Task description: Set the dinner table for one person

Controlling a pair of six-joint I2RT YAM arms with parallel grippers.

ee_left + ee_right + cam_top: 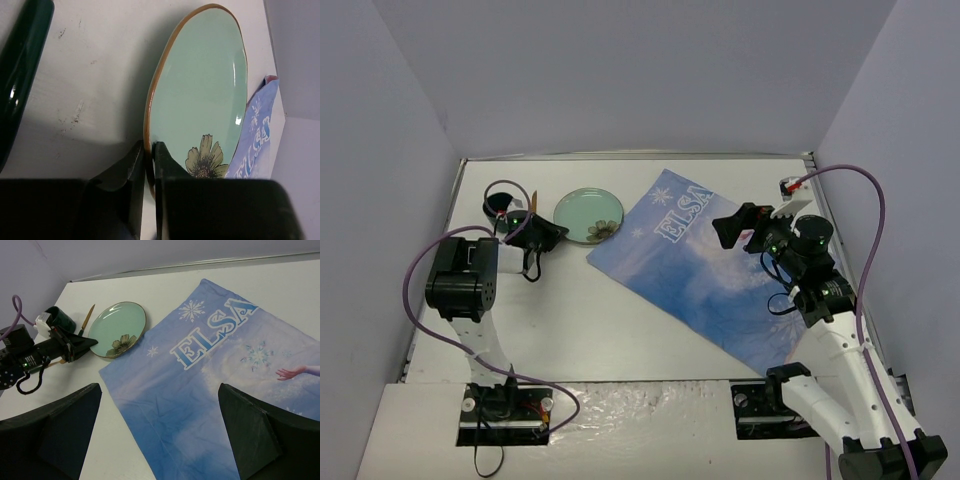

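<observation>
A pale green plate (590, 215) with a brown rim and a flower print lies on the white dinner table (620, 320), just left of the blue Elsa placemat (710, 270). My left gripper (558, 232) is shut on the plate's near-left rim. In the left wrist view the two fingers pinch the rim (149, 150), one outside and one on the green face (200, 90). My right gripper (735, 228) hovers open above the placemat (200, 390), its fingers wide apart with nothing between them (159, 387). The plate (117, 327) also shows in the right wrist view.
A dark green cup (500, 203) stands at the back left, close behind the left gripper. A thin wooden-handled utensil (86, 320) lies between the cup (60, 319) and the plate. Grey walls close in the table on three sides.
</observation>
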